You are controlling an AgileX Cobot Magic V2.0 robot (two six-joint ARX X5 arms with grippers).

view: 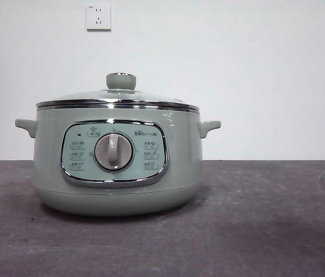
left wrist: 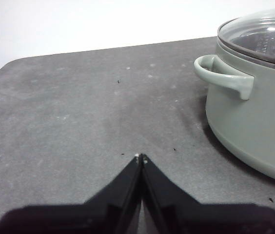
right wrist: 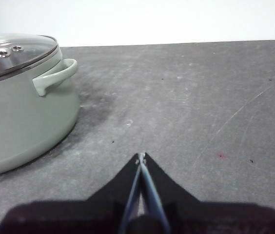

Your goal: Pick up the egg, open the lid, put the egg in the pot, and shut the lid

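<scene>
The sage-green pot (view: 116,167) stands on the grey table with its dial panel facing the front view. The glass lid (view: 118,99) with its green knob sits closed on it. The egg is not in view in any frame. My left gripper (left wrist: 141,157) is shut and empty above bare table, beside the pot (left wrist: 254,107) and its side handle. My right gripper (right wrist: 141,157) is shut and empty above bare table on the pot's other side (right wrist: 25,107). Neither arm shows in the front view.
The dark grey table (view: 266,219) runs wide on both sides of the pot. A white wall with two sockets (view: 98,17) stands behind. A small red speck (right wrist: 221,156) lies on the table near the right gripper.
</scene>
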